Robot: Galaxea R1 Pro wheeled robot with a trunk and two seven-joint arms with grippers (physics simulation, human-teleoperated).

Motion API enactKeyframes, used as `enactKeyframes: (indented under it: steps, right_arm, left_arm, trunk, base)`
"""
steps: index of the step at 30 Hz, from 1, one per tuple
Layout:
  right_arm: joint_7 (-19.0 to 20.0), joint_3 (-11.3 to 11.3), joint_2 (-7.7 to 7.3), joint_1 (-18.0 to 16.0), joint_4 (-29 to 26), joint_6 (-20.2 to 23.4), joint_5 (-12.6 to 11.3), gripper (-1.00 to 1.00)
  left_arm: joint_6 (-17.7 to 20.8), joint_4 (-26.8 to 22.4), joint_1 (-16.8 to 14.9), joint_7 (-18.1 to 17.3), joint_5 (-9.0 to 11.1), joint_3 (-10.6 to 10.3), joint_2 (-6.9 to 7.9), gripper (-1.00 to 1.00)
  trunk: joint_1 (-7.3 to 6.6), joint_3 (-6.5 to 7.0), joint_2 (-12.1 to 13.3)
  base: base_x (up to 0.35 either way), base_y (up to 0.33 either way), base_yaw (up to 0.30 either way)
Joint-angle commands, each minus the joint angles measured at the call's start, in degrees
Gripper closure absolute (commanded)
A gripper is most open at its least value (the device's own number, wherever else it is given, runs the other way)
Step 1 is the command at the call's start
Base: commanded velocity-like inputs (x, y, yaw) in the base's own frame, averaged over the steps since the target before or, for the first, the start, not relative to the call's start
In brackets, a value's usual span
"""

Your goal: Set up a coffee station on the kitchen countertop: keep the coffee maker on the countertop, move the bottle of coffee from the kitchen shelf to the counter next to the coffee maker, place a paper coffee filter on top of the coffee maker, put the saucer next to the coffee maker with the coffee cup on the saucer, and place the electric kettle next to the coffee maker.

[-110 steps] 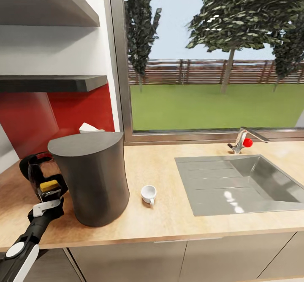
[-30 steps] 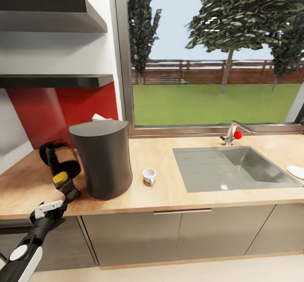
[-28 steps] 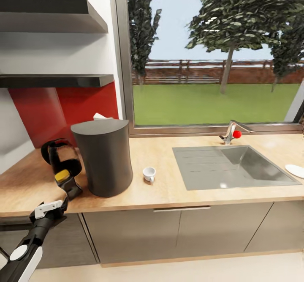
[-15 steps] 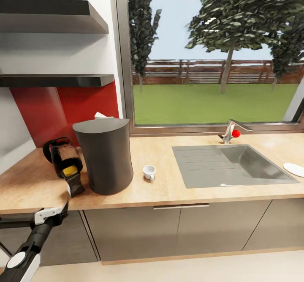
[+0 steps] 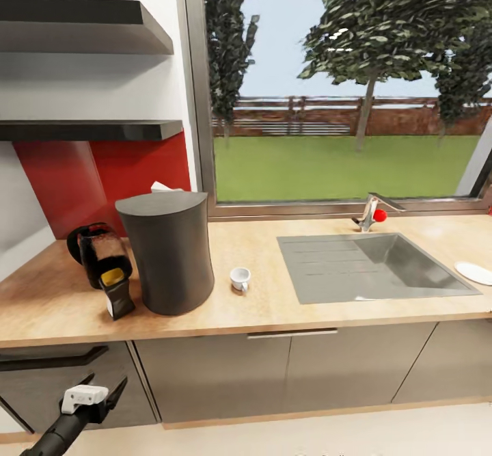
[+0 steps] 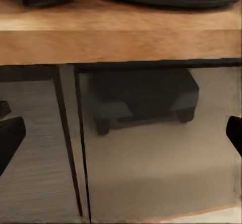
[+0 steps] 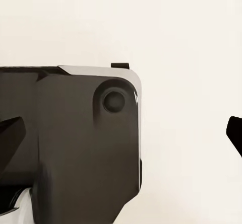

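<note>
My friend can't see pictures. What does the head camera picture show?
A wood kitchen countertop holds a tall dark coffee maker, a bottle of coffee and glass carafe beside it, a tiny white cup, a steel sink and a saucer at the far right. The left end effector hangs open below the counter edge.

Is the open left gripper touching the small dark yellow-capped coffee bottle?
Apart. Head view: left gripper hangs below the counter edge; the bottle stands on top.

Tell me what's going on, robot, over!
Left tool open, empty, low in front of the cabinets. Bottle of coffee standing on the kitchen countertop beside the coffee maker. Coffee cup on bare counter, saucer far off past the sink.
</note>
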Motion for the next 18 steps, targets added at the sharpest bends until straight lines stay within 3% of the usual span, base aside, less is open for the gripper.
enactKeyframes:
  steps: [1,9,15,18]
  right_arm:
    - [-0.1,-0.1,0.01,-0.1,0.1,-0.2,0.0,-1.0]
    - [-0.1,-0.2,0.01,-0.1,0.0,-0.2,0.0,-1.0]
    - [-0.1,-0.2,0.01,-0.1,-0.1,-0.2,-0.1,-1.0]
    - [-0.1,-0.2,-0.02,-0.1,-0.2,-0.2,-0.2,-1.0]
  left_arm:
    - [0.1,0.0,0.5,-0.8,0.6,0.1,0.0,-1.0]
    - [0.0,1.8,2.6,-1.2,0.7,0.0,-0.47,-1.0]
    - [-3.0,10.4,2.6,-0.7,0.5,-0.2,-0.55,-1.0]
    - [-3.3,23.2,2.7,-0.3,-2.7,-0.3,-0.21,-1.0]
  trunk:
    - [0.04,-0.13,-0.1]
    - [0.04,-0.13,-0.1]
    - [0.04,-0.13,-0.1]
    - [0.04,-0.13,-0.1]
  base:
    - [0.0,0.0,-0.228]
    - [0.0,0.0,-0.284]
    - [0.0,0.0,-0.299]
    - [0.0,0.0,-0.179]
